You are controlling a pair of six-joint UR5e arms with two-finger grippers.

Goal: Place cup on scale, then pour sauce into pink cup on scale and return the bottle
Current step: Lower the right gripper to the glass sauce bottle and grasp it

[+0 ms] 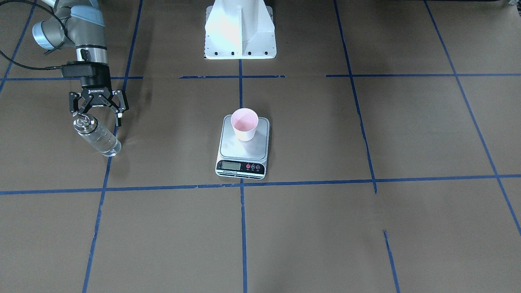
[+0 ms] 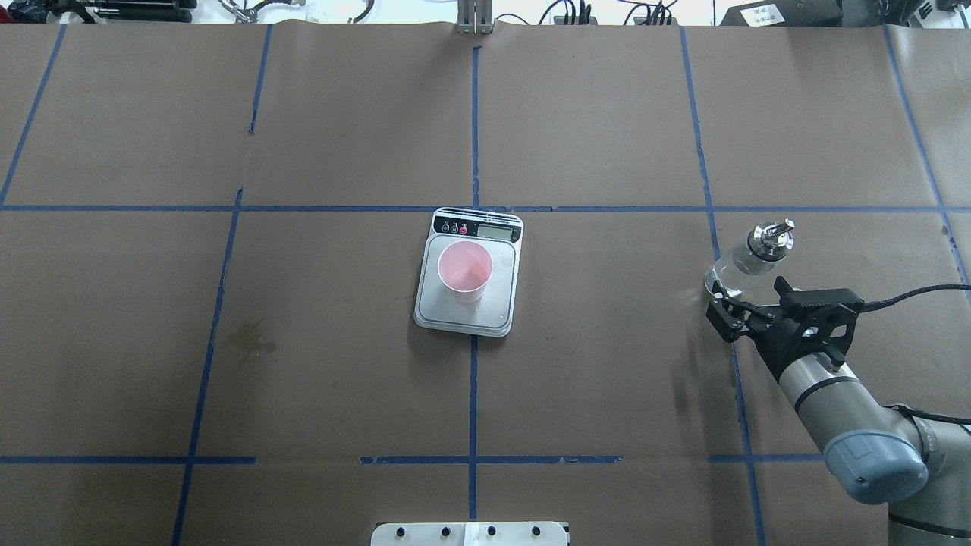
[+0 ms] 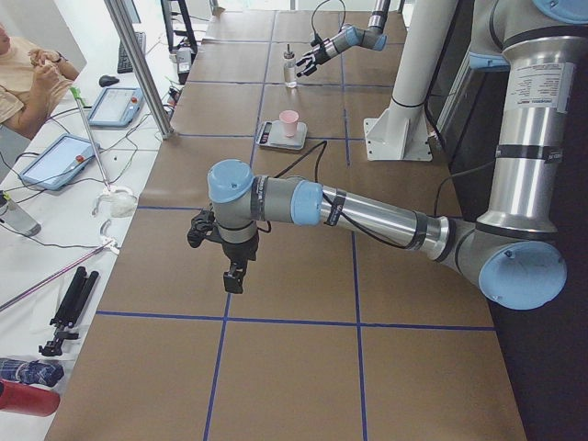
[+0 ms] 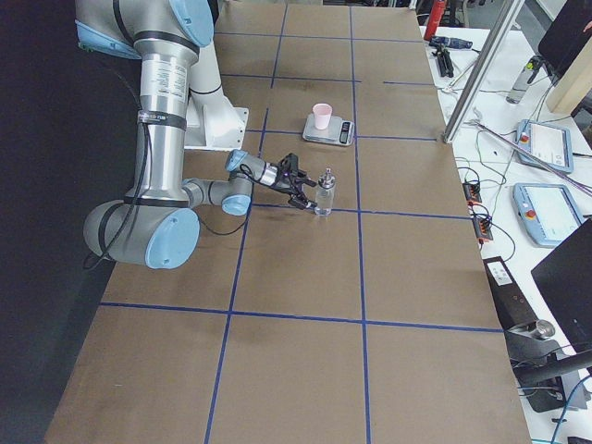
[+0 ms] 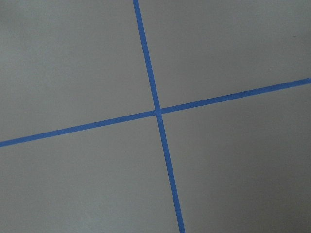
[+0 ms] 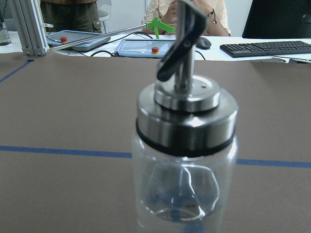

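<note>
The pale pink cup point(image 1: 244, 123) stands upright on the silver scale point(image 1: 229, 151) at the table's middle; both also show in the overhead view, the cup point(image 2: 465, 270) on the scale point(image 2: 436, 312). The clear glass bottle point(image 1: 99, 137) with its silver spout cap stands upright on the table, with some clear liquid in it. My right gripper point(image 1: 97, 118) is open just behind the bottle, jaws spread wide and not closed on it. The right wrist view shows the bottle point(image 6: 186, 160) close and centred. My left gripper point(image 3: 230, 262) hangs over bare table, open.
The robot's white base point(image 1: 240, 32) stands behind the scale. Blue tape lines point(image 5: 158, 112) cross the brown table cover. Tablets, cables and seated operators are beyond the table's edge opposite the base.
</note>
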